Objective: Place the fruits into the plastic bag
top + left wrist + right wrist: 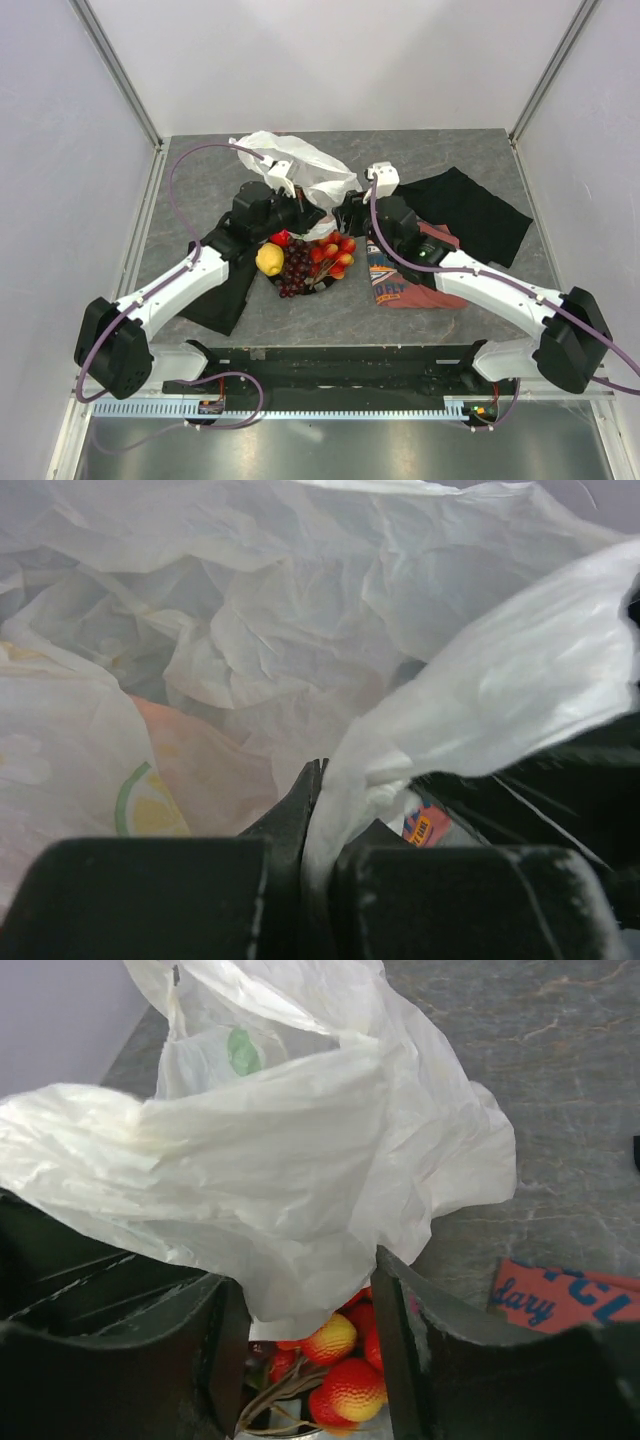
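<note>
The plastic bag (300,170) lies crumpled at the middle back of the table, white with citrus prints. My left gripper (297,205) is shut on a fold of the bag's rim (345,780), holding it up. My right gripper (350,213) is open, its fingers (400,1300) either side of the bag's lower edge (290,1290). Below it lie small red-yellow fruits (345,1365). In the top view the lemon (269,259), grape bunch (296,268), a red apple (281,238) and the red-yellow fruits (335,255) sit together on a plate just in front of the bag.
A red printed T-shirt (405,285) lies right of the fruits, also in the right wrist view (560,1295). Black cloths lie at the right back (470,205) and under the left arm (220,290). Walls enclose the table.
</note>
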